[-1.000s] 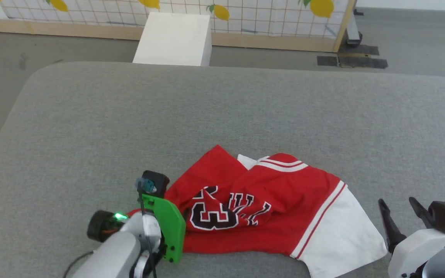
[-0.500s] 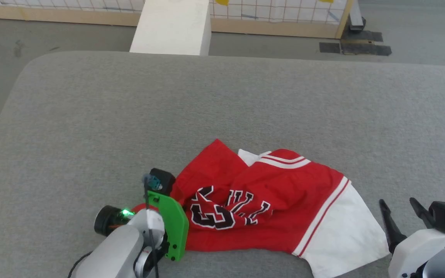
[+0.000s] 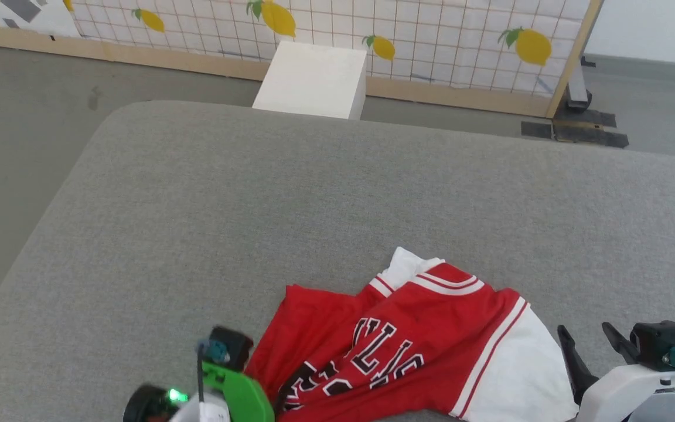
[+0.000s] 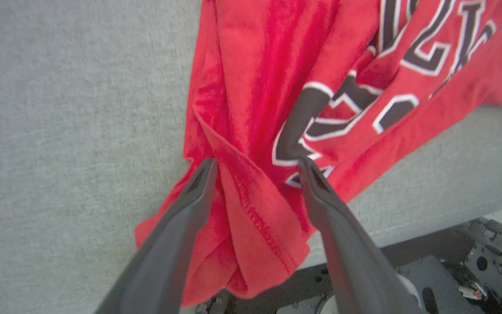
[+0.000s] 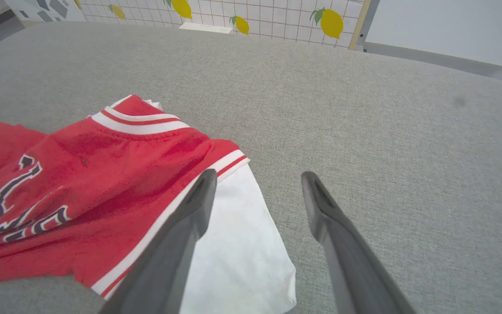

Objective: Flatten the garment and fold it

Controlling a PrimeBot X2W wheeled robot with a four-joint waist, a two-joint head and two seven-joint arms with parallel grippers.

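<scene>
The garment (image 3: pixel 408 334), a red shirt with a white sleeve (image 3: pixel 525 375), striped trim and black lettering, lies crumpled at the near edge of the grey padded table (image 3: pixel 314 193). In the left wrist view my left gripper (image 4: pixel 255 168) is open, its fingers straddling a bunched red hem fold (image 4: pixel 251 209) that droops over the table's edge. In the head view that arm's green wrist plate (image 3: pixel 241 395) covers its fingers. My right gripper (image 3: pixel 589 346) is open and holds nothing, just right of the sleeve. In the right wrist view its left finger (image 5: pixel 190 218) hangs over the sleeve (image 5: pixel 233 244).
A white box (image 3: pixel 314 79) stands on the floor behind the table, in front of a lemon-print grid panel (image 3: pixel 431 35). Bare padding stretches behind and to both sides of the shirt. My dark base (image 4: pixel 451 279) shows below the table's edge.
The head camera has shifted. My left arm has drawn back toward the near edge. The shirt's left side has come with it: its raised red peak is now flat and the number sits lower.
</scene>
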